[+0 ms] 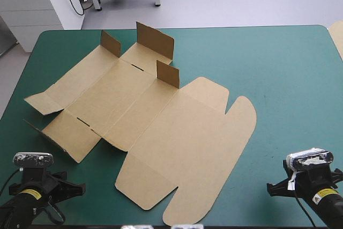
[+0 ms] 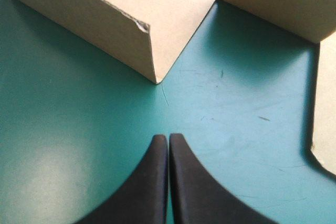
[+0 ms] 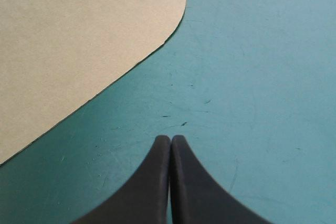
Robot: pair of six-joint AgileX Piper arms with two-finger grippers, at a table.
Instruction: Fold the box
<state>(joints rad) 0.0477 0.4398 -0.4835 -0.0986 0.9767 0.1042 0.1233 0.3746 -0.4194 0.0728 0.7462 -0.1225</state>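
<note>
Left pincer [image 2: 168, 139]: pressed together, empty, over bare table [image 1: 289, 68] at 7 o'clock. Right pincer [image 3: 170, 139]: likewise, at 5 o'clock. Both clear of the board, which I judge a start pose. Box [image 1: 161, 122]: a flat brown sheet, centre-left, with flaps [image 1: 168, 73] upright toward 11 o'clock. Folding not begun. No readable writing.

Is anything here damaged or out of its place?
Only one small thing: the box has a ragged nick on the panel edge ahead of the left gripper, as if the board is slightly torn there. Otherwise nothing stands out.
</note>
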